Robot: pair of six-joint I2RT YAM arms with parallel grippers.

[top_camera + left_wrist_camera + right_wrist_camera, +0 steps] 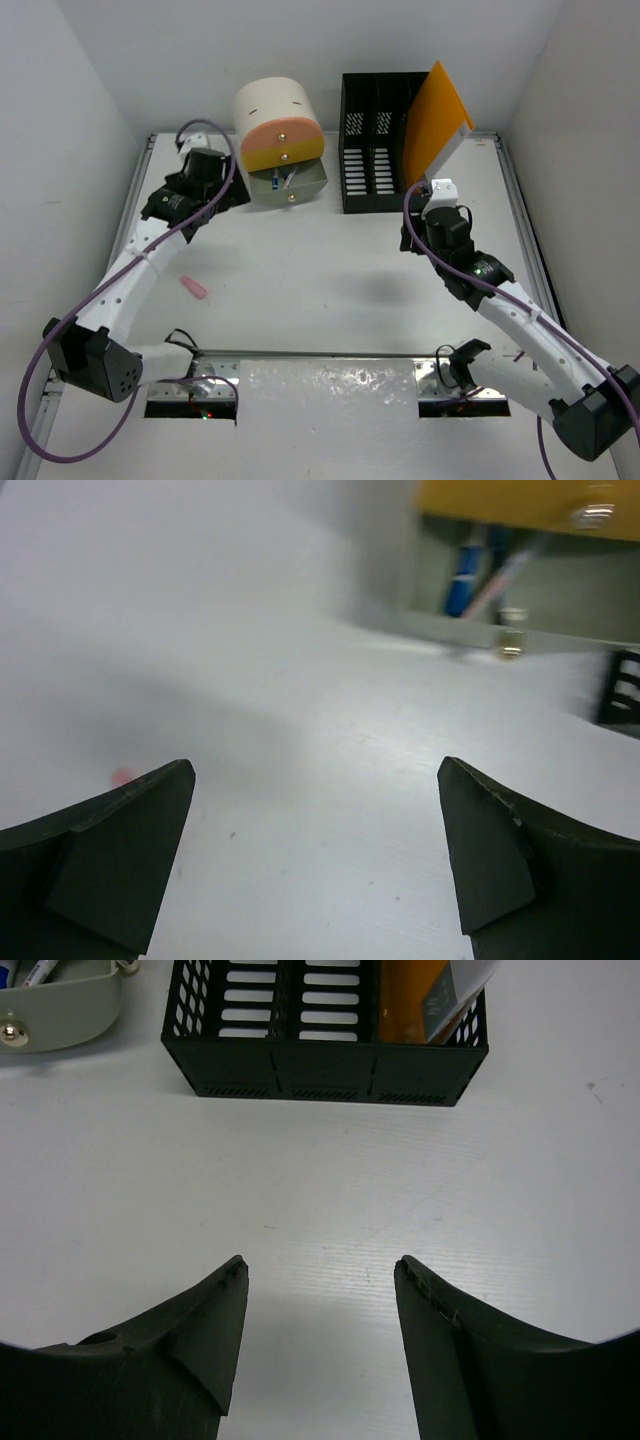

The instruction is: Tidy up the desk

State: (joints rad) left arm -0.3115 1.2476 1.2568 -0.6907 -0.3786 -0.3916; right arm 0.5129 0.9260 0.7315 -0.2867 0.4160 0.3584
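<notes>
You are holding the left fingers [110, 860] wide and empty over the counter [330, 290] by the drawer [290, 185], the slanted pink piece [193, 289] lying behind them, farther from the half-spread, empty right fingers [180, 1350].

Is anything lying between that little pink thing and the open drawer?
Nothing visible: only bare desk lies between the pink thing and the drawer. The left gripper, open, sits just left of the drawer.
</notes>
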